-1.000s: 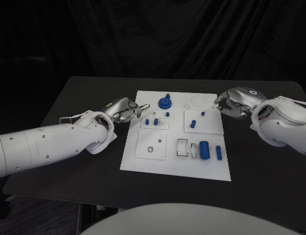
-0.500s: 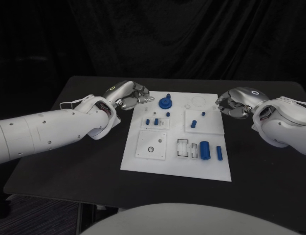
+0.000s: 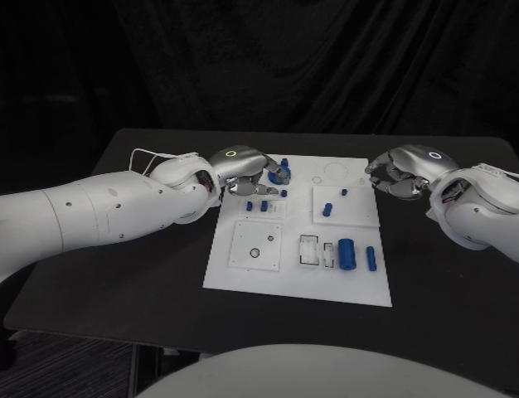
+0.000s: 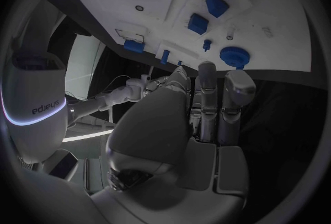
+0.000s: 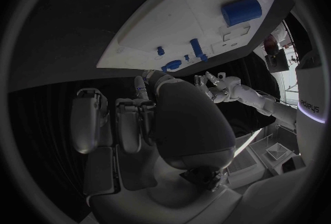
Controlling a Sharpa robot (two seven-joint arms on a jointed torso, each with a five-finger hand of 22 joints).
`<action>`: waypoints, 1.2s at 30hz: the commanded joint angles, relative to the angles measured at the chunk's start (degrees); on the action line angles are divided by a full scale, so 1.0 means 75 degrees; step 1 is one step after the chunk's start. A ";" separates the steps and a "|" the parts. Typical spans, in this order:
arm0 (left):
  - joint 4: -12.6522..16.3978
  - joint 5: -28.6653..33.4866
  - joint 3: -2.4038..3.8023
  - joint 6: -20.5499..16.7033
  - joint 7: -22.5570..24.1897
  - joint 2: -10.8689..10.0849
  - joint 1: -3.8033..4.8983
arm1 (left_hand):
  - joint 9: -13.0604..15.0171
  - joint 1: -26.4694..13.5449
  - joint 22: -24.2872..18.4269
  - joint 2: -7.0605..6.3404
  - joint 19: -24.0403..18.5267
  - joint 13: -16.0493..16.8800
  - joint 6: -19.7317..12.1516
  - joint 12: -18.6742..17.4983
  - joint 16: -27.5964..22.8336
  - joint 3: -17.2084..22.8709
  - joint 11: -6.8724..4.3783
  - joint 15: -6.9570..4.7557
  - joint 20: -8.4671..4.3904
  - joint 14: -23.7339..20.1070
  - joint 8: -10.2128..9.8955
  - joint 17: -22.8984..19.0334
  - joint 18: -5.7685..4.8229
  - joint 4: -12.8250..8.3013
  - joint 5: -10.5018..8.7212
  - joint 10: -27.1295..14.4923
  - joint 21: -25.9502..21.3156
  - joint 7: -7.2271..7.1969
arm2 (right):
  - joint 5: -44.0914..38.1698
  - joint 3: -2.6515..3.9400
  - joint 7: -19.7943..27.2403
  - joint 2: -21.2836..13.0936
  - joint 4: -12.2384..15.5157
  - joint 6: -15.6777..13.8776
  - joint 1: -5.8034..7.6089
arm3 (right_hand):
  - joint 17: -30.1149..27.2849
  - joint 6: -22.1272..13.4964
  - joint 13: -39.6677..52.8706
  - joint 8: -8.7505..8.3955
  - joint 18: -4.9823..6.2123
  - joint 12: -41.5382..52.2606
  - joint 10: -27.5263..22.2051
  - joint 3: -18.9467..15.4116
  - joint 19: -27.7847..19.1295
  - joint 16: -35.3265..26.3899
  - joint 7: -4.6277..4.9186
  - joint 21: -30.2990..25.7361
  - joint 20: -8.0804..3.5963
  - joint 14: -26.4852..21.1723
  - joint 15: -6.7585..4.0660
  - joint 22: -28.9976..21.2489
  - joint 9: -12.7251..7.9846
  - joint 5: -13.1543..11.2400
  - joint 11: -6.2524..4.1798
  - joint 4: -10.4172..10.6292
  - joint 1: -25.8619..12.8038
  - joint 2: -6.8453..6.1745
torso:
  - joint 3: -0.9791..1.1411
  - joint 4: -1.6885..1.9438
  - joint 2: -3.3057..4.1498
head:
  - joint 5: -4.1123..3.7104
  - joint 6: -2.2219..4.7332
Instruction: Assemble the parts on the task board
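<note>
Several small blue parts (image 3: 264, 205) stand close together on the task board (image 3: 302, 282). My left robot hand (image 3: 250, 172), fingers curled on nothing, hangs above them and could topple one descending.

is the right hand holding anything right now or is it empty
Empty. The right hand hovers by the task board's far right edge with fingers curled in, nothing between them.
</note>
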 commanded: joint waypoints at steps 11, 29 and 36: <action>-0.0542 -0.1850 0.0008 0.0598 -0.0719 0.0615 0.0028 | -0.1118 -0.0233 0.1213 -0.0561 0.0518 -0.0804 -0.0004 -0.0065 0.2560 0.0947 0.0035 -0.0040 -0.0049 0.0943 0.0001 0.2440 -0.0206 -0.0114 0.0157 0.0000 0.1097 -0.0154 | 0.0052 0.0004 0.0117 -0.0150 0.0090 -0.0399 -0.0009 | 0.2012 0.0056 0.2012 0.0005 0.0134 0.0020 0.0823 0.0025 0.0076 0.0019 -0.0005 0.0002 0.0035 0.0787 0.0027 0.1491 -0.0014 0.0044 0.0036 -0.0005 -0.0081 -0.0073 | -0.0004 -0.0012 0.0001 | -0.0029 -0.0002; -0.1057 -0.2091 0.0009 0.0817 -0.1215 0.1104 0.0029 | -0.1278 -0.0364 0.1205 -0.0666 0.0481 -0.0853 0.0293 0.0148 0.2635 0.1334 0.0121 0.0002 -0.0044 0.0874 0.0095 0.2412 -0.0203 -0.0220 0.0237 0.0196 0.1133 -0.0079 | 0.0059 0.0004 0.0016 -0.0156 0.0107 -0.0312 -0.0005 | 0.2012 0.0055 0.2012 0.0003 0.0135 0.0020 0.0823 0.0024 0.0076 0.0019 -0.0006 0.0000 0.0035 0.0787 0.0027 0.1491 -0.0017 0.0044 0.0035 0.0001 -0.0092 -0.0076 | 0.0018 -0.0056 -0.0012 | -0.0057 -0.0002; -0.1352 -0.2094 0.0008 0.0904 -0.1230 0.1344 0.0023 | -0.1310 -0.0467 0.1228 -0.0721 0.0523 -0.0808 0.0547 0.0353 0.2716 0.1531 0.0118 -0.0006 -0.0042 0.0907 0.0152 0.2457 -0.0219 -0.0299 0.0228 0.0468 0.1259 0.0012 | 0.0059 0.0004 0.0004 -0.0132 0.0105 -0.0288 -0.0005 | 0.2012 0.0038 0.2012 -0.0007 0.0136 0.0020 0.0823 0.0025 0.0074 0.0019 -0.0008 -0.0006 0.0035 0.0787 0.0027 0.1489 -0.0024 0.0043 0.0034 0.0006 -0.0103 -0.0081 | 0.0019 -0.0047 -0.0010 | -0.0079 -0.0002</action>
